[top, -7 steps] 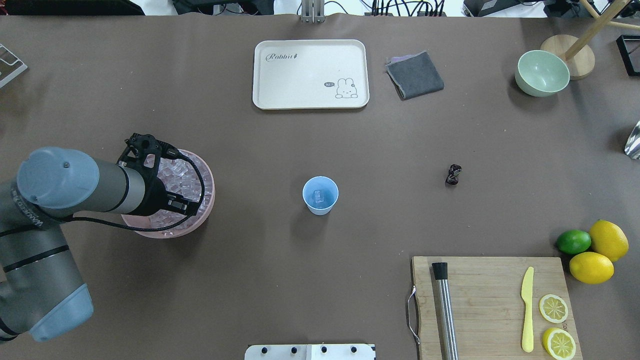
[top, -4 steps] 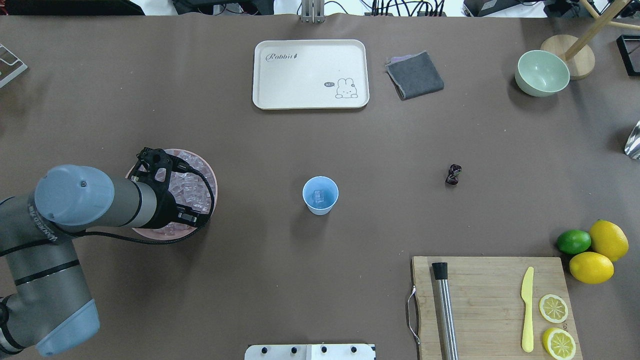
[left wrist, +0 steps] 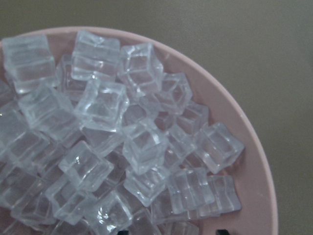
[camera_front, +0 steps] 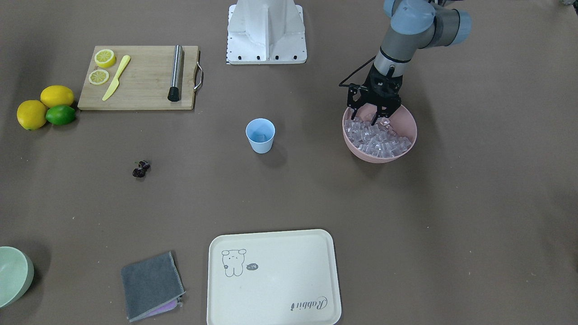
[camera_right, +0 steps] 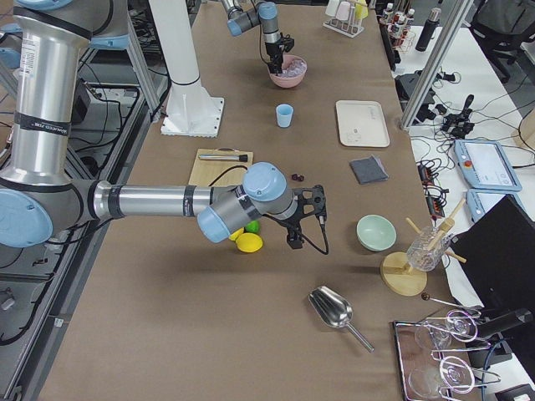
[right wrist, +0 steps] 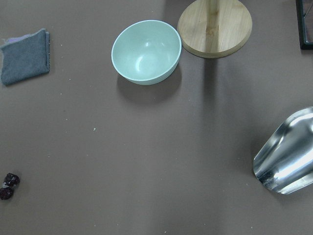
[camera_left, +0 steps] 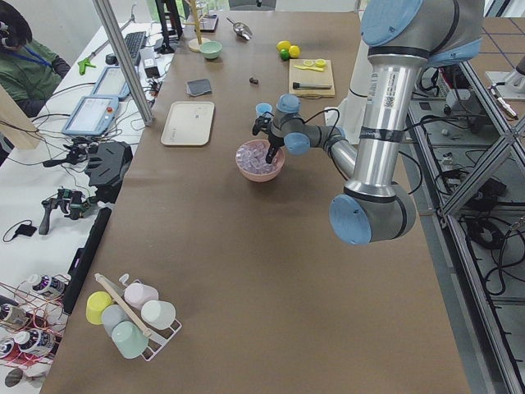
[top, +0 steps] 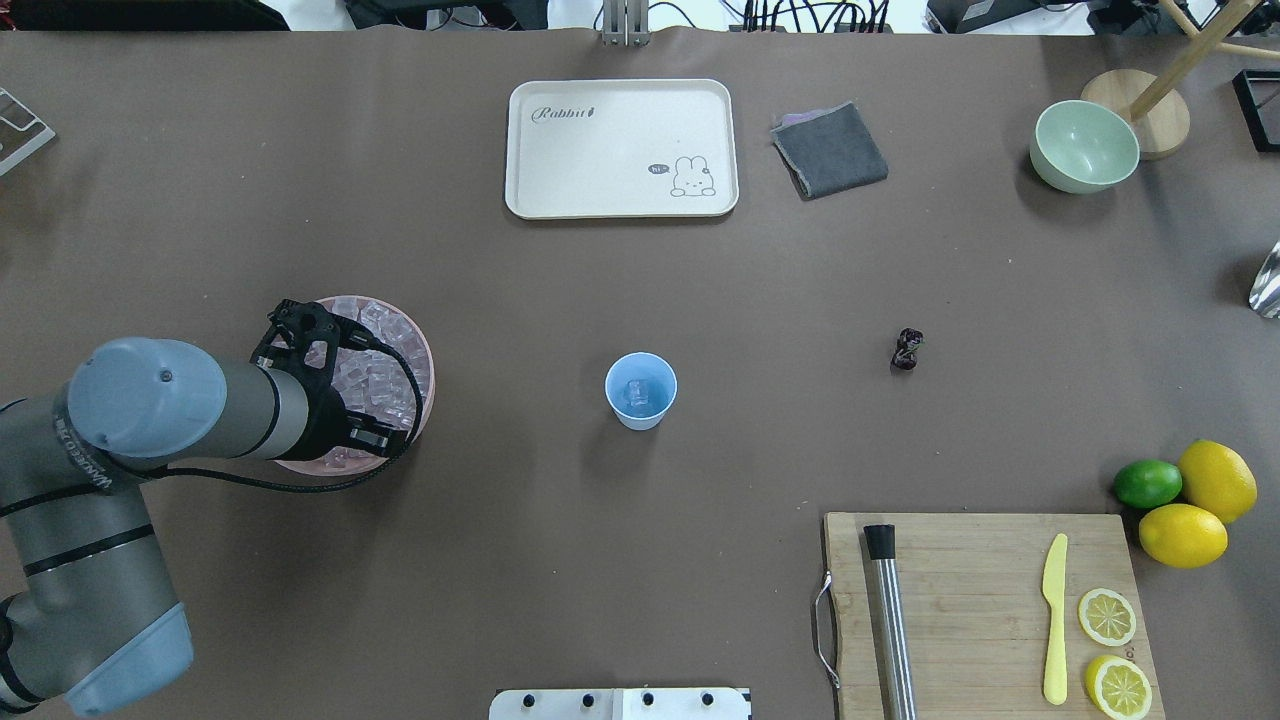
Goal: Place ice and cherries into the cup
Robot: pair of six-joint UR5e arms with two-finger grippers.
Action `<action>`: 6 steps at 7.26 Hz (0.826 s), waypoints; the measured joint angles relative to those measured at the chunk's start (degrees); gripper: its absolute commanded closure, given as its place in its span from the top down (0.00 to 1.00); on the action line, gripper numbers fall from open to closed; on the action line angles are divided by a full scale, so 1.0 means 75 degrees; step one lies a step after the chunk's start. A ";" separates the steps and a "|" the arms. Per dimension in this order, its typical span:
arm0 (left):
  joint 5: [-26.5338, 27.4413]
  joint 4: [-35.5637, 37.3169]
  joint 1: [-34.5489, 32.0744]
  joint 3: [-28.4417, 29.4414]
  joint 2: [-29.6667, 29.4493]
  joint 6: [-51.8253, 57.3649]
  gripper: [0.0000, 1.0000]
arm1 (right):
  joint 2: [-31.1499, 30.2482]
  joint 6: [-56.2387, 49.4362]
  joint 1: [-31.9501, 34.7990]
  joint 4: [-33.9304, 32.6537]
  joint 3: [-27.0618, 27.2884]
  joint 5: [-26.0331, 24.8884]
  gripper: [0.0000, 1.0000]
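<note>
The light blue cup [top: 641, 390] stands mid-table with one ice cube [top: 636, 392] inside; it also shows in the front view [camera_front: 260, 135]. Many clear ice cubes [left wrist: 146, 147] fill the pink bowl [top: 428, 372] to its left. My left gripper [camera_front: 372, 119] points down into that bowl [camera_front: 379, 157], open, its tips at the ice [camera_front: 379, 141] with nothing clearly held. The dark cherries [top: 907, 349] lie on the table right of the cup, also low left in the right wrist view [right wrist: 9, 185]. My right gripper [camera_right: 305, 219] hovers near them; it is open.
A cream tray [top: 620, 148], grey cloth [top: 830, 150] and pale green bowl [top: 1084, 146] sit at the far side. A cutting board [top: 980, 610] with muddler, yellow knife and lemon slices is near right, beside lemons and a lime [top: 1148, 483]. A metal scoop [right wrist: 288, 156] lies far right.
My left arm has drawn back a little and the gripper has settled lower over the pink bowl's ice. The cup, the cherries and everything else have stayed put.
</note>
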 measured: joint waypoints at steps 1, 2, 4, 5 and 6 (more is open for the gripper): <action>-0.0014 0.0005 -0.0066 -0.0051 0.0088 0.0158 0.62 | 0.0004 0.0000 0.0000 0.0000 0.0000 -0.0005 1.00; -0.0029 0.0008 -0.0186 -0.0131 0.0234 0.0480 0.62 | 0.0006 0.0000 0.0000 0.0000 0.0000 -0.0005 1.00; -0.0155 0.0002 -0.0365 -0.0379 0.0641 0.0896 0.62 | 0.0004 0.0000 0.0000 0.0000 0.0000 -0.0001 1.00; -0.0241 -0.0001 -0.0419 -0.0458 0.0769 0.0952 0.62 | 0.0004 0.0000 0.0000 0.0000 0.0000 -0.0005 1.00; -0.0271 0.0001 -0.0441 -0.0454 0.0824 0.0974 0.63 | 0.0000 0.0000 0.0000 0.0000 0.0000 -0.0006 1.00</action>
